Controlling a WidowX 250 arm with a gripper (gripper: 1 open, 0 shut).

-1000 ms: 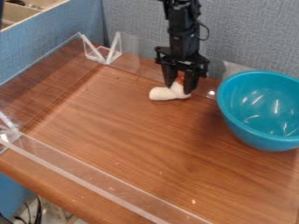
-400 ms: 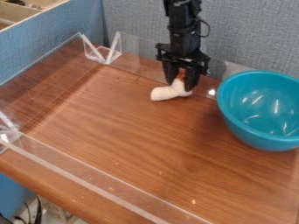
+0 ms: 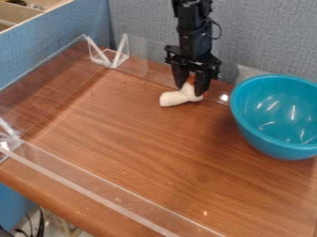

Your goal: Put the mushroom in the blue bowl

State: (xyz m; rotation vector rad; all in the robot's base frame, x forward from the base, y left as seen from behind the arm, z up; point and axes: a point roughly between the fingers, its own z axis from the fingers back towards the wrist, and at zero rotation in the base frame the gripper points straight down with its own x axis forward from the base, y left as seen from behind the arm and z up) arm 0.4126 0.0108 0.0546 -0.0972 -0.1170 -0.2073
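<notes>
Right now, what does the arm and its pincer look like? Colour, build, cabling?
The arm is black throughout, a slim column of blocky segments with what looks like dark cable bundled along its side. It ends in a black pincer with two thin fingers below a wider bracket. No markings or labels are legible at this resolution.

Cream-white mushroom (image 3: 181, 97) lying on side near table's far edge. Teal-blue bowl (image 3: 275, 114) upright, empty, at right edge, well apart.
</notes>
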